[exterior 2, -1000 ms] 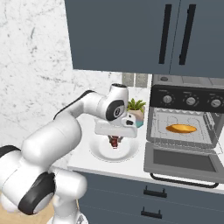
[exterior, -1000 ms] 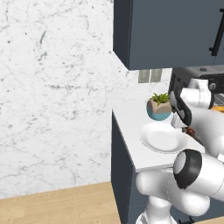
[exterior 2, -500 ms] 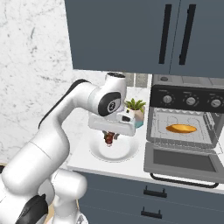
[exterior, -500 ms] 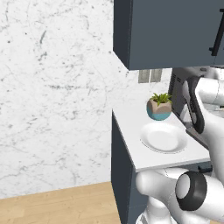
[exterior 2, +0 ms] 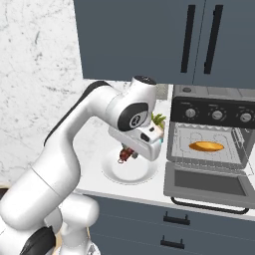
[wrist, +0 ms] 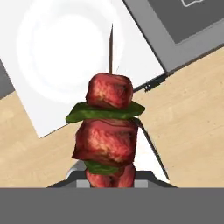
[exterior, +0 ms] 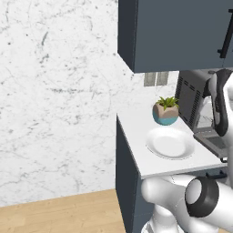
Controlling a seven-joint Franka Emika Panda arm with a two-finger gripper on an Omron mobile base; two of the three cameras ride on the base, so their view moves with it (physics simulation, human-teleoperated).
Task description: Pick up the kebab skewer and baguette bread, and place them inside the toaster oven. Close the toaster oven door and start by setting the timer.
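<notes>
My gripper (exterior 2: pixel 128 151) is shut on the kebab skewer (exterior 2: pixel 123 157), which hangs high up, clear of the white plate (exterior 2: pixel 115 174). In the hand view the kebab skewer (wrist: pixel 109 127) stands close up with red meat chunks and green slices, hiding my fingertips. The toaster oven (exterior 2: pixel 209 107) stands to the right with its cavity open. The baguette bread (exterior 2: pixel 206 146) lies on the wire rack inside. The toaster oven door (exterior 2: pixel 206 183) lies folded down flat, handle toward the front. Seen from the left, the toaster oven (exterior: pixel 187 98) sits behind the bare plate (exterior: pixel 170 143).
A small potted plant (exterior: pixel 166 111) stands on the counter between the plate and the oven. Round knobs (exterior 2: pixel 217 115) line the oven's top panel. Dark wall cabinets (exterior 2: pixel 149 40) hang above. The counter's front edge (exterior: pixel 177 166) runs just before the plate.
The arm's upper links have swung right, uncovering the whole plate in the left base view. The skewer stays gripped and has moved up and well away from the plate.
</notes>
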